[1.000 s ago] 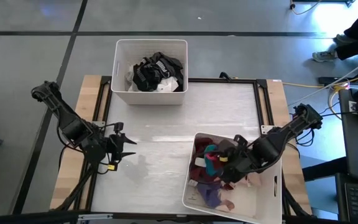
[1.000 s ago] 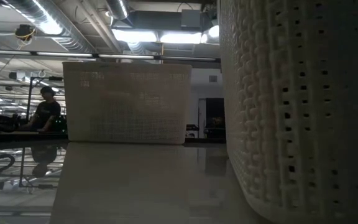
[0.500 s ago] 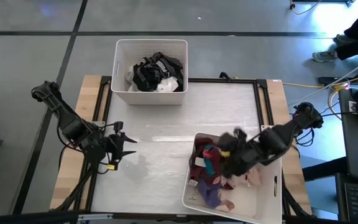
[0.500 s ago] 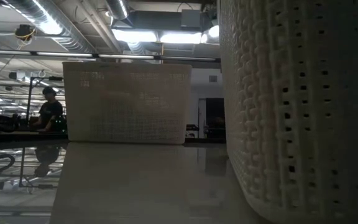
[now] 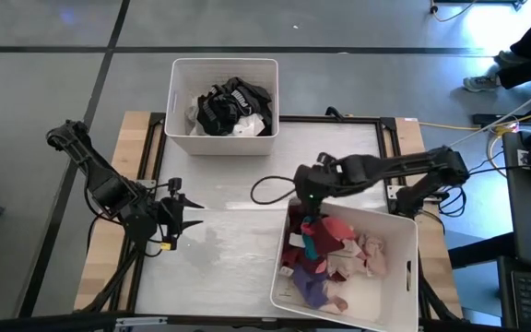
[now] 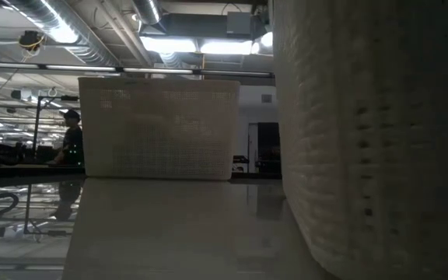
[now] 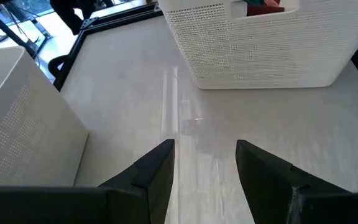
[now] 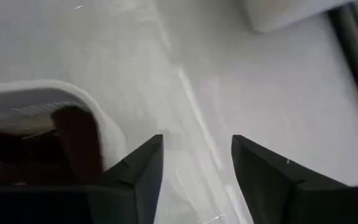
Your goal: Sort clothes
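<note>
The colored clothes (image 5: pixel 325 254), maroon, teal, pink, purple and beige, lie heaped in the near white bin (image 5: pixel 411 267). Black and white clothes (image 5: pixel 229 106) lie in the far white bin (image 5: pixel 178 101). My right gripper (image 5: pixel 310 184) is open and empty over the bare table, just beyond the near bin's far left corner (image 8: pixel 73 102); its wrist view shows only table between the fingers (image 8: pixel 197 162). My left gripper (image 5: pixel 187 214) is open and empty at the table's left side, pointing at the near bin (image 7: pixel 260 50).
The low view shows the far bin (image 6: pixel 158 128) across the table and the near bin's wall (image 6: pixel 364 132) close by on the right. A black frame (image 5: pixel 390 148) runs around the white table top. A person (image 6: pixel 70 136) stands in the room behind.
My right gripper has swung from over the near bin toward the table's far left, past the bin's far rim and over the bare table. It carries nothing. The clothes it covered in the bin now show.
</note>
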You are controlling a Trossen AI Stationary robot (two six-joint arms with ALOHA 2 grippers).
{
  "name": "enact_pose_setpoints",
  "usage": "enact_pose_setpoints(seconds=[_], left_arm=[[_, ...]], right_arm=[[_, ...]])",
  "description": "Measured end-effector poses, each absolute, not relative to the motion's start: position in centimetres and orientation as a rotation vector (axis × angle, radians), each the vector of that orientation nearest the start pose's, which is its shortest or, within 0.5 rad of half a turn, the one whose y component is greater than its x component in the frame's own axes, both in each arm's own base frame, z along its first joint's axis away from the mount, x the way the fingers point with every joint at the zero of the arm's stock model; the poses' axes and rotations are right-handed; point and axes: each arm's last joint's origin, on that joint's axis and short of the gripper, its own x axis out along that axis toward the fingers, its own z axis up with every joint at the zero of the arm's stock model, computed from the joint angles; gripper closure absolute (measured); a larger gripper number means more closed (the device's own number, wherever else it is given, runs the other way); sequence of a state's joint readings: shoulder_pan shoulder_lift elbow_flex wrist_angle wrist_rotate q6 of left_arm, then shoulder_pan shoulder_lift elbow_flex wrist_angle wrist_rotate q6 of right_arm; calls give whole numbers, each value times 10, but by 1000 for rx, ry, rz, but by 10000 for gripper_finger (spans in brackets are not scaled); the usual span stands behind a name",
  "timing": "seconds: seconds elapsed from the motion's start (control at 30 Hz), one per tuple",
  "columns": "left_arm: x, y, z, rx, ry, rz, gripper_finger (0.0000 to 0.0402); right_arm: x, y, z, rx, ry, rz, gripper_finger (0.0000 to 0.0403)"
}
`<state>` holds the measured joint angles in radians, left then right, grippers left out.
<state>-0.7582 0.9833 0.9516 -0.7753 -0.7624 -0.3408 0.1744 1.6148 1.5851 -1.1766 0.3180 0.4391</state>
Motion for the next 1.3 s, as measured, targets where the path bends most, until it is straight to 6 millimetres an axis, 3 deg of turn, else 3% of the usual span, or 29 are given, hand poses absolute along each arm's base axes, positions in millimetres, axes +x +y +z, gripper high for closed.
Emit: enact_pose_setpoints(seconds=[0.37, 0.6, 0.83, 1.03, 1.13, 1.3], left_arm=[[146, -110, 311, 221, 569, 103, 240], [146, -111, 312, 261, 564, 89, 241], [133, -97, 321, 258, 466, 82, 315], [116, -70, 309, 169, 292, 106, 392], [112, -56, 298, 133, 220, 166, 396], [113, -39, 275, 117, 162, 256, 400]], right_arm=[[313, 62, 326, 148, 1145, -61, 271], [309, 61, 331, 58, 1093, -117, 295], [320, 60, 358, -103, 806, -35, 330], [341, 34, 363, -111, 535, 131, 383], [349, 16, 352, -95, 447, 171, 398], [355, -8, 325, -74, 320, 186, 390]])
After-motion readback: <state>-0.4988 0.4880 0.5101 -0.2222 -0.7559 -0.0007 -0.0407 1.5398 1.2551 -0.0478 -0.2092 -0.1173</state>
